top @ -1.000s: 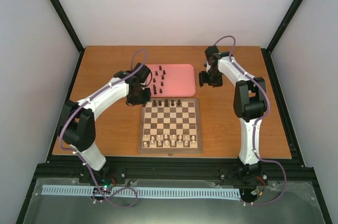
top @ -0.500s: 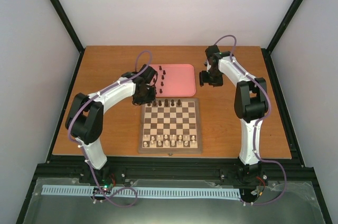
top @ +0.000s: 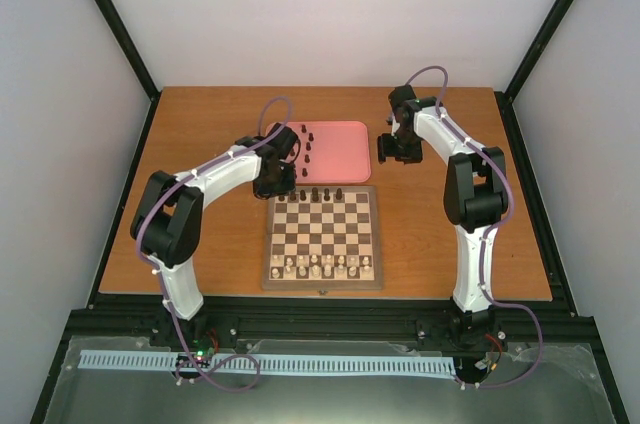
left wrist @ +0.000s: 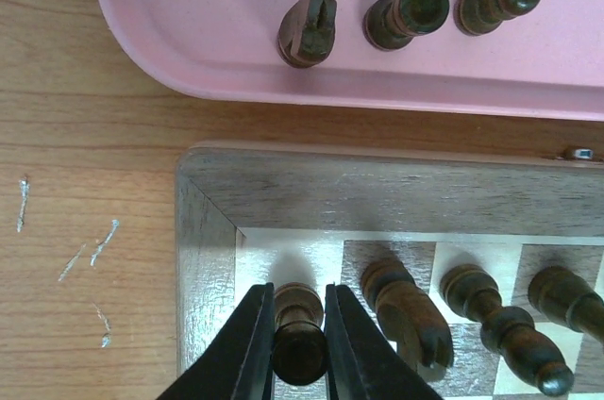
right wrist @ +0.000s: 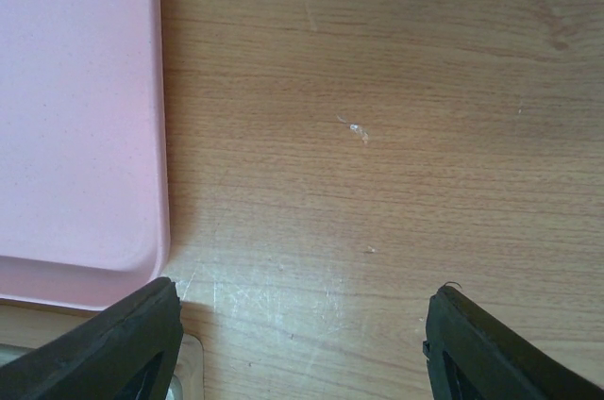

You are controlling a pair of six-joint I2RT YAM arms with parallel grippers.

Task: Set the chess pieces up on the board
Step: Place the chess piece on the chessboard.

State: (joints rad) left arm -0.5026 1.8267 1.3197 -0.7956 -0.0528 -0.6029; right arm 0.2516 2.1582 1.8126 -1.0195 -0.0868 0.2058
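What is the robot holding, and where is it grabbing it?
The left end effector pinches a dark chess piece by its sides, over the board's corner square. The right end effector holds nothing.

Wooden table, grain showing. On it: board, lying flat, centred near front edge. Pink tray just behind board, thin strip of wood between. Pale scuffs on tabletop beside board's corner.
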